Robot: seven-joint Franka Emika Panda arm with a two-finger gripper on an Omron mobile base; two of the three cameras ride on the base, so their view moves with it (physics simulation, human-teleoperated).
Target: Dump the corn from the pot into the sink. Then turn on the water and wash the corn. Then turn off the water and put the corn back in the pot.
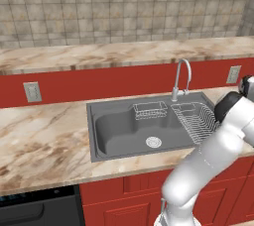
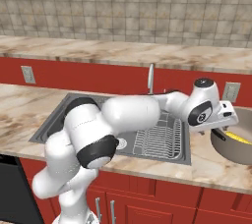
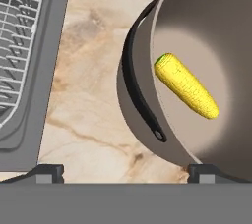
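The two-finger gripper (image 3: 126, 173) hangs spread wide, holding nothing, low in the hand view; the small yellow corn cob (image 3: 186, 86) lies inside the round taupe-grey pot (image 3: 142, 95) at right, on the marbled counter (image 3: 93, 95) beside the dark grey sink (image 1: 119, 128).

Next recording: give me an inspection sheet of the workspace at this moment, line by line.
Surface: marbled beige counter, red cabinets below.
Job's things: corn lies inside the pot; pot stands on the counter right of the sink; basin holds no corn.
Clutter: wire dish rack in the right basin, small wire basket at the back.
Grippers: pincer open, above the pot's near handle, holding nothing.
Cables: nothing seen.
Surroundings: faucet with no water running, tiled wall, wall outlets.
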